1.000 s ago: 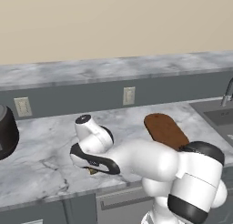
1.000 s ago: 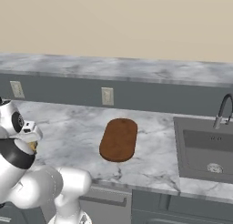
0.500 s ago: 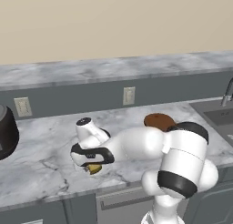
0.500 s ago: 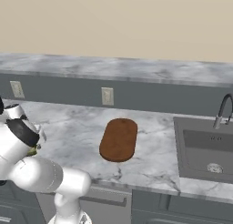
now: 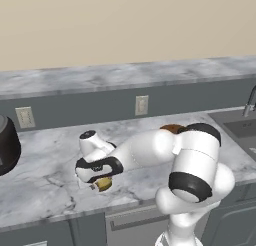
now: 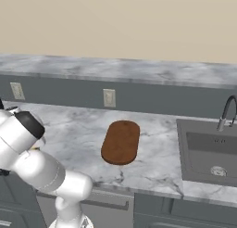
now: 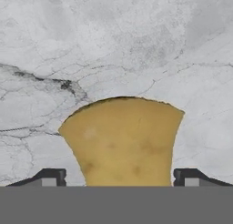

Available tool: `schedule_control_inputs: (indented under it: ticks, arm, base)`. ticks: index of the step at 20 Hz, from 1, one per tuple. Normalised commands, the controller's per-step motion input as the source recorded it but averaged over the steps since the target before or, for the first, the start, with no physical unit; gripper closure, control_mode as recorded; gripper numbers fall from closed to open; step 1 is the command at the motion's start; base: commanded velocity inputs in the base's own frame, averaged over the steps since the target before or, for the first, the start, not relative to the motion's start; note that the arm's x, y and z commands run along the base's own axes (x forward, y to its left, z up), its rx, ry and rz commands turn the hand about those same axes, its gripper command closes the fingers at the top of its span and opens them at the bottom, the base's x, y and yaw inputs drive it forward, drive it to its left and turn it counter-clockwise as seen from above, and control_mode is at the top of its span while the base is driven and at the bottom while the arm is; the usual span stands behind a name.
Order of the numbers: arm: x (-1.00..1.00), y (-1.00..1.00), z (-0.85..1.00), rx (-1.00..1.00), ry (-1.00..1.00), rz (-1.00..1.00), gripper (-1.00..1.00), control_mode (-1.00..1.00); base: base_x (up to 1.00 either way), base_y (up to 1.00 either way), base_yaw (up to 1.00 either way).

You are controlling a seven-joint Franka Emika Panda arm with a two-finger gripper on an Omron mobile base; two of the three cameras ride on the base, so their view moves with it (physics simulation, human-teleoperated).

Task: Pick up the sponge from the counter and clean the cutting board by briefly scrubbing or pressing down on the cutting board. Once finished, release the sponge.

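One sponge (image 7: 123, 141), mustard-yellow, lying flat on the marbled worktop (image 7: 113, 45) near its front edge, directly under the jaws (image 7: 119, 177). In the hand view the block sits squarely between the two finger tips (image 7: 50, 176), one tip on each flank, with its far rounded end pointing away from the hand; the jaws stand apart, bracketing it, and whether the pads yet touch its sides cannot be told. Its long axis appears to run up the hand view, lengthwise between the fingers. In the left base view the sponge peeks out below the dark wrist.

One cutting board (image 6: 121, 142), reddish-brown, well apart to the robot's right, lying between sponge and sink (image 6: 210, 148).

Nothing stands between sponge and board; bare worktop only.
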Motion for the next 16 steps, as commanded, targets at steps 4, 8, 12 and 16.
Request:
schedule_control_inputs:
  ticks: [4, 8, 12, 16]
  arm:
    - [0.01, 0.00, -0.15, 0.00, 0.00, 0.00, 1.00, -1.00]
    - [0.00, 0.00, -0.18, 0.00, 0.04, 0.00, 1.00, -1.00]
    - [0.00, -0.31, -0.07, 0.03, 0.03, 0.00, 1.00, -1.00]
    - [-0.04, -0.74, 0.34, 0.10, -0.13, 0.00, 1.00, -1.00]
  base:
    - [0.00, 0.00, 0.00]
    - [0.00, 0.00, 0.00]
    - [0.00, 0.00, 0.00]
    - [0.00, 0.00, 0.00]
